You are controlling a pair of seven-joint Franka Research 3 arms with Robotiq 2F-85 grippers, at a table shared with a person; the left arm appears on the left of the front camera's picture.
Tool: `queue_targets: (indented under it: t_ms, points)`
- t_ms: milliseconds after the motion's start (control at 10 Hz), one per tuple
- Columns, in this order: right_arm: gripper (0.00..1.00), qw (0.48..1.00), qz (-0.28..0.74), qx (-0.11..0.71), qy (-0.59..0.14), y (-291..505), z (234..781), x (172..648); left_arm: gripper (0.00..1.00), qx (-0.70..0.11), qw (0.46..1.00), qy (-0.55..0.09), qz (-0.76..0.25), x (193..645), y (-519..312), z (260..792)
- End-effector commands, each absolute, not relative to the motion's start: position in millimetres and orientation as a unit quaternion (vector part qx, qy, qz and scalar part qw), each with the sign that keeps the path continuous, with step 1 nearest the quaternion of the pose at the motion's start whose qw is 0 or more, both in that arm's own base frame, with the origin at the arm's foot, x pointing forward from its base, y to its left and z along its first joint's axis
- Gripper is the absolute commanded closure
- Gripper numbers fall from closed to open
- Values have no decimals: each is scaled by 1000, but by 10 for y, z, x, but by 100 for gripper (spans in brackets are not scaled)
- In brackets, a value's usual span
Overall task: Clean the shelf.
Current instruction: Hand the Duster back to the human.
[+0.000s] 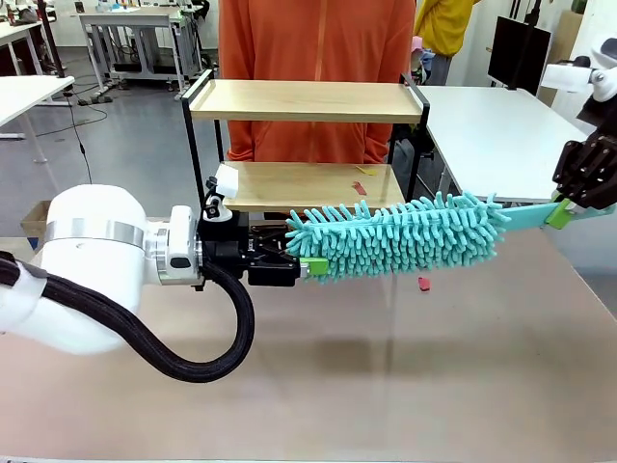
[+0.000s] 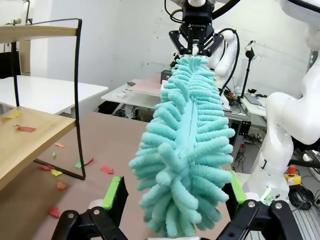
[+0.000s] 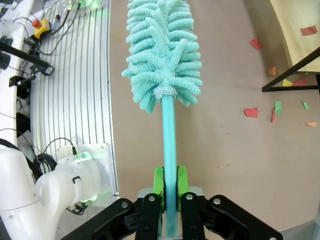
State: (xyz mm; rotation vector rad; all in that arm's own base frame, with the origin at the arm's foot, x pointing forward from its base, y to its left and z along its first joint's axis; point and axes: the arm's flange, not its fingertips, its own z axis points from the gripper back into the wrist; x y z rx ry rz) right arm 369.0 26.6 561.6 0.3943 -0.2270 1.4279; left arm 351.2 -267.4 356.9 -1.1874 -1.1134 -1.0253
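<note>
Shelf (image 1: 307, 101) on brown tabletop (image 1: 386, 386), paper scraps (image 3: 251, 112) littered, lab room

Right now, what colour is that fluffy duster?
Turquoise: the duster head and handle match. Right wrist view shows it best.

Robotics lab. Behind my fingers, upper right of left wrist view: further white robot arms (image 2: 280, 130), cabled benches (image 2: 135, 90). Upper left of front view: rows of white worktables (image 1: 135, 24) on grey floor; dark monitor (image 1: 519, 53) upper right.
</note>
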Motion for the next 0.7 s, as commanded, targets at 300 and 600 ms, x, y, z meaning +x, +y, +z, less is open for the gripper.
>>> queue_targets:
  t_ms: [300,600]
  points:
    - [87,729,649,188,-114,272,5634,3677,0,-545,557,-480,-403,3548,-2788,3566]
    - [87,729,649,188,-114,272,5634,3677,59,-562,558,-470,-389,3536,-2811,3549]
